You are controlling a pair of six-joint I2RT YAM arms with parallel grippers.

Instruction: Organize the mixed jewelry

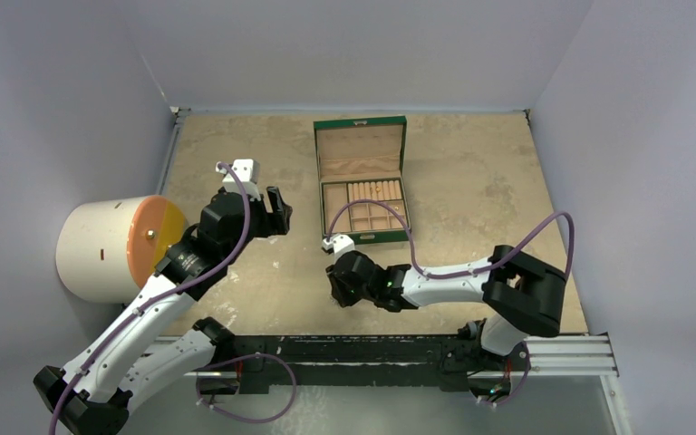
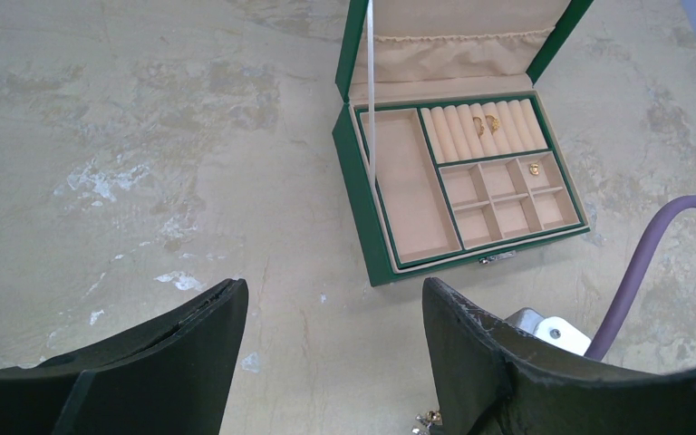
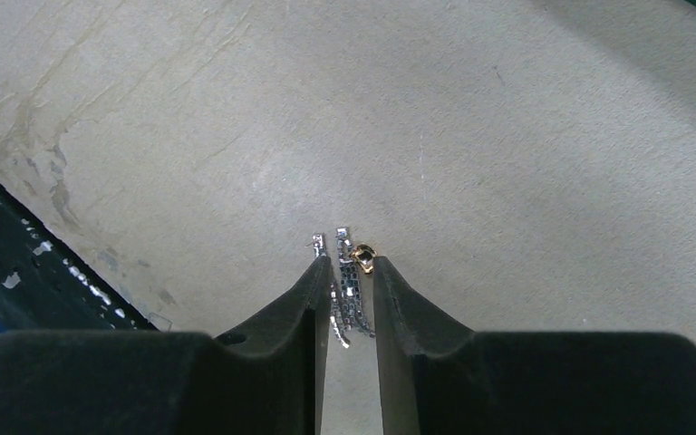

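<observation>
A glittery silver piece (image 3: 348, 283) with a small gold piece (image 3: 362, 256) beside it lies on the table, between the fingers of my right gripper (image 3: 349, 263). The jaws stand a little apart around the pieces, and bare table shows in the gap. In the top view the right gripper (image 1: 342, 288) is low over the table, in front of the green box (image 1: 362, 237). The same pieces (image 2: 429, 419) peek out at the bottom edge of the left wrist view. Gold rings (image 2: 485, 124) sit in the box's ring rolls and a stud (image 2: 535, 168) lies in a small compartment. My left gripper (image 2: 333, 290) hangs wide open and empty, left of the box.
The green box (image 2: 352, 172) stands with its lid up at the back centre of the table. A white cylinder with an orange face (image 1: 113, 246) lies at the left wall. A black rail (image 1: 372, 349) runs along the near edge. A purple cable (image 2: 652, 236) arcs near the box's front.
</observation>
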